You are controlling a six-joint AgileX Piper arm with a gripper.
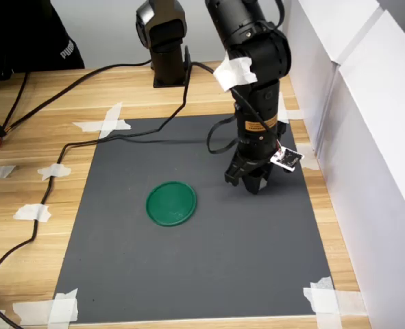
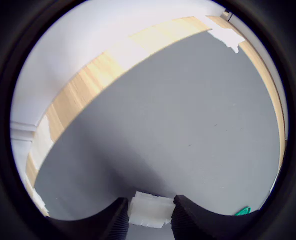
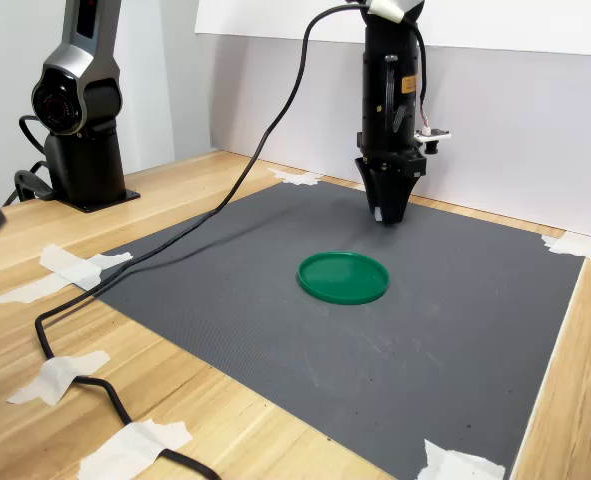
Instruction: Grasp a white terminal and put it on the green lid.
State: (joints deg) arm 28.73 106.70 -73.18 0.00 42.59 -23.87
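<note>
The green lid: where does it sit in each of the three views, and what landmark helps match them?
First exterior view: the green lid lies on the grey mat, toward the first exterior view's left of the gripper.
Second exterior view: the lid lies mid-mat, nearer the camera than the gripper.
Wrist view: only a green sliver shows at the picture's edge.
Shared landmark: the grey mat, whose taped corners show in all three.

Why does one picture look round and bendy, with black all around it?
The wrist view uses a fisheye lens: the mat edge curves and a black ring frames it; the white terminal between the gripper fingers looks soft and blurry. Both exterior views look straight and evenly lit, the green lid sharp.
</note>
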